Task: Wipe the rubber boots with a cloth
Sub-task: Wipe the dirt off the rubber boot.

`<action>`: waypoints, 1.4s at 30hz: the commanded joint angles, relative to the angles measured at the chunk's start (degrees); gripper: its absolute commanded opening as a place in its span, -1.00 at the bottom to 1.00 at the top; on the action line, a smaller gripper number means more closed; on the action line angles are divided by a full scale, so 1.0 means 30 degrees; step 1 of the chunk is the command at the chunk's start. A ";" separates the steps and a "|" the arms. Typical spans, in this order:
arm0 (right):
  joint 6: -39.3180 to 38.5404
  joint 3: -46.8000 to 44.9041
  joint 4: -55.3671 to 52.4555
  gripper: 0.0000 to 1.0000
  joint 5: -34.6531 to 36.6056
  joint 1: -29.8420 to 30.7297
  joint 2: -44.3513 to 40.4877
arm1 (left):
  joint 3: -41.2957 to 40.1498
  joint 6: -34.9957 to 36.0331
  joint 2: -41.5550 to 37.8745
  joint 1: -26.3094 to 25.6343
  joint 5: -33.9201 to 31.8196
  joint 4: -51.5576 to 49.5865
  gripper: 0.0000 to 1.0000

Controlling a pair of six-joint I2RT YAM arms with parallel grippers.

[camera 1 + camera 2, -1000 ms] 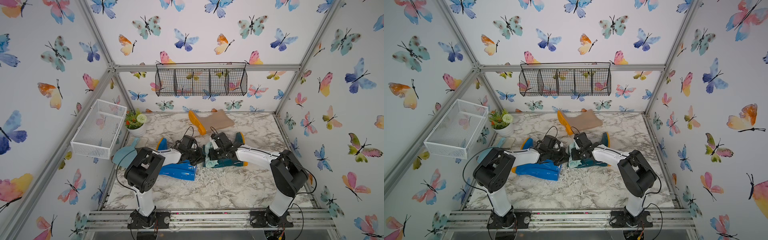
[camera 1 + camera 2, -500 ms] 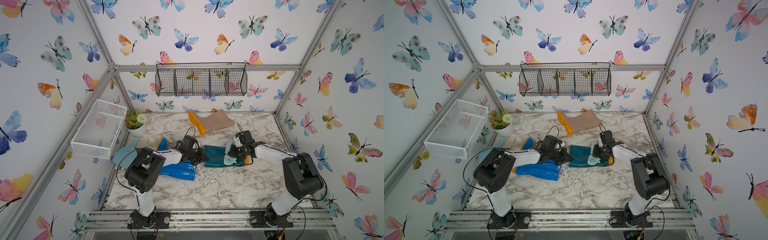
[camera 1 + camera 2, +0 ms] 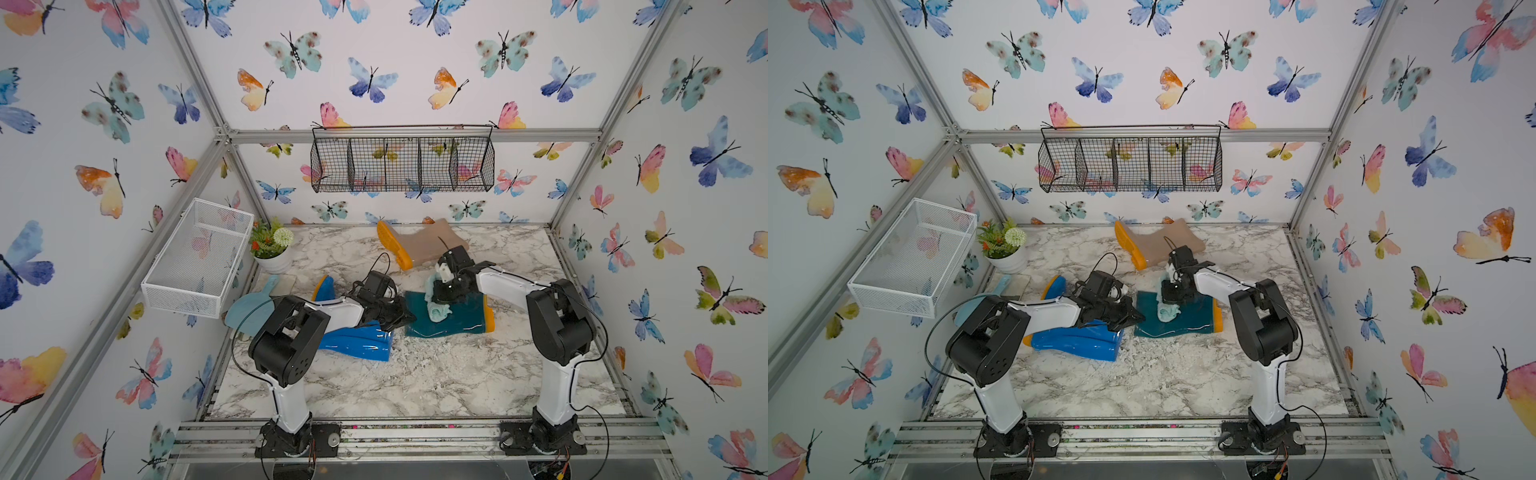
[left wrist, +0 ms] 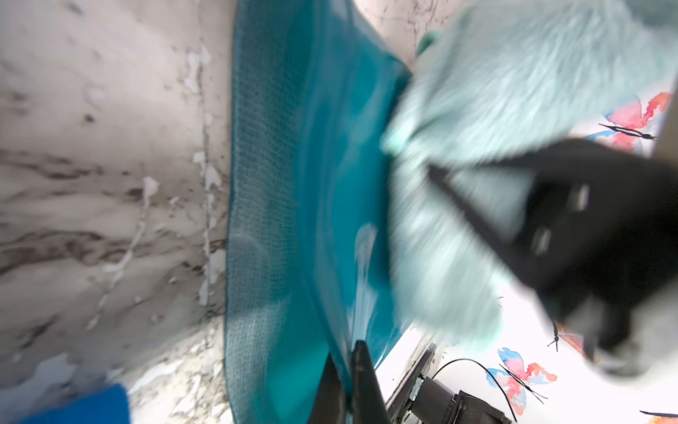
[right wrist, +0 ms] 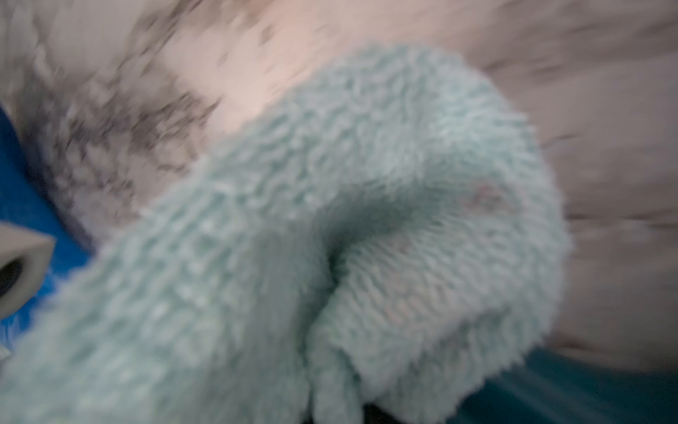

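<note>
The left gripper has its jaws pinched fully together on the open shaft edge of the dark teal glossy rubber boot, which lies on its side at the middle of the marble-patterned tabletop. The right gripper is closed tight on the pale aqua-green fuzzy cloth (its fingers are buried in the pile in the wrist view), with the bunched cloth resting on that boot's shaft. The bright blue glossy rubber boot lies flat just beside it, partly under the left arm, and the beige rubber boot lies near the back wall.
</note>
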 commanded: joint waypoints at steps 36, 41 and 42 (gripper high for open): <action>-0.2597 0.6814 -0.5898 -0.95 0.6260 -0.2257 0.3100 | -0.2264 -0.0637 -0.1719 -0.1504 -0.1119 0.1212 -1.00; -0.1804 0.0743 -0.4042 -0.95 0.6116 -0.1226 -0.1419 | -0.2449 -0.0791 -0.1734 -0.1475 -0.1233 0.1484 -1.00; -0.1612 -0.0004 -0.3897 -0.96 0.6040 -0.1023 -0.2031 | -0.2421 -0.0802 -0.1681 -0.1453 -0.1206 0.1519 -1.00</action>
